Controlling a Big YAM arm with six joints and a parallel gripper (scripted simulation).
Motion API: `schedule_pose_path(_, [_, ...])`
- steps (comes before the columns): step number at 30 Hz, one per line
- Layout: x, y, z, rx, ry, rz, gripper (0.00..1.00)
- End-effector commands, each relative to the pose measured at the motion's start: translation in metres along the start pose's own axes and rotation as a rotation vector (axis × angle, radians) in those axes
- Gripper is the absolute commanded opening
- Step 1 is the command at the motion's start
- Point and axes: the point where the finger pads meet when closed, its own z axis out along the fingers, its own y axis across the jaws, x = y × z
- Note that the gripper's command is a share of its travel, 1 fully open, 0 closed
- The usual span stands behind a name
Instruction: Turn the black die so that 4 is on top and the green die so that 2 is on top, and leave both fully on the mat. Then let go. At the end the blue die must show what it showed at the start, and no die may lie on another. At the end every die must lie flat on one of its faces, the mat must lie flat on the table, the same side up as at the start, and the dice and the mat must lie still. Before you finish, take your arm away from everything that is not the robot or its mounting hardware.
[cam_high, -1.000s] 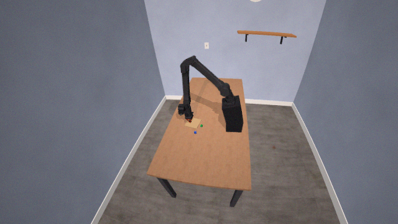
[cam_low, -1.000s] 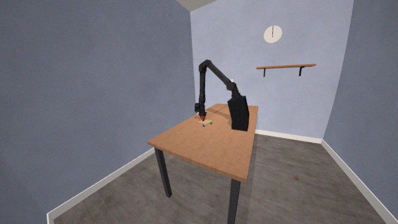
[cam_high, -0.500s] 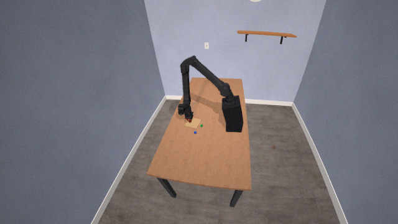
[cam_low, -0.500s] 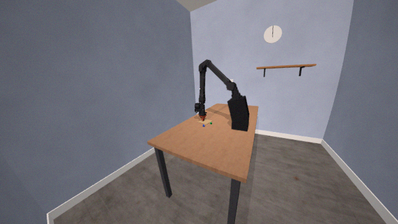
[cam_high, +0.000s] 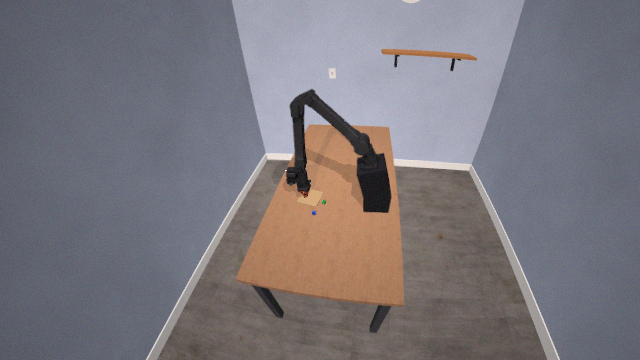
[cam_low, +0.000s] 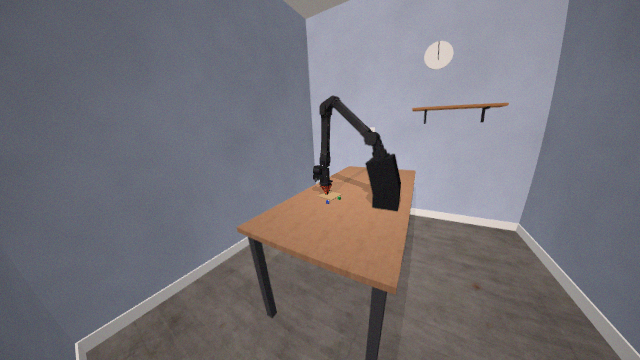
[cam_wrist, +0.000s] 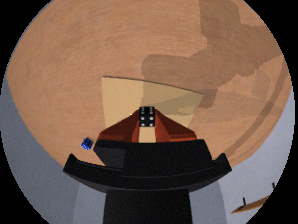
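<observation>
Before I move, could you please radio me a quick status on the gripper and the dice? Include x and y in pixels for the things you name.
Gripper (cam_high: 304, 193) (cam_low: 327, 193) (cam_wrist: 147, 113) shut on black die (cam_wrist: 147, 116), over mat (cam_high: 313, 199) (cam_low: 332, 196) (cam_wrist: 120, 97). Green die (cam_high: 324, 202) (cam_low: 339, 198) and blue die (cam_high: 314, 213) (cam_low: 327, 202) (cam_wrist: 87, 144) off mat. Nothing seen blocking.
</observation>
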Motion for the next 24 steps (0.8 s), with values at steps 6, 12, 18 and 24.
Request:
schedule_pose_path(6, [-0.0201, 0.0024, -0.0122, 0.001, -0.038, 0.005, 0.14])
schedule_pose_path(12, [-0.0208, 0.0021, -0.0121, 0.001, -0.037, 0.006, 0.14])
schedule_pose_path(18, [-0.0188, 0.0019, -0.0119, 0.001, -0.036, 0.006, 0.14])
schedule_pose_path(24, [-0.0188, 0.0019, -0.0119, 0.001, -0.036, 0.006, 0.14])
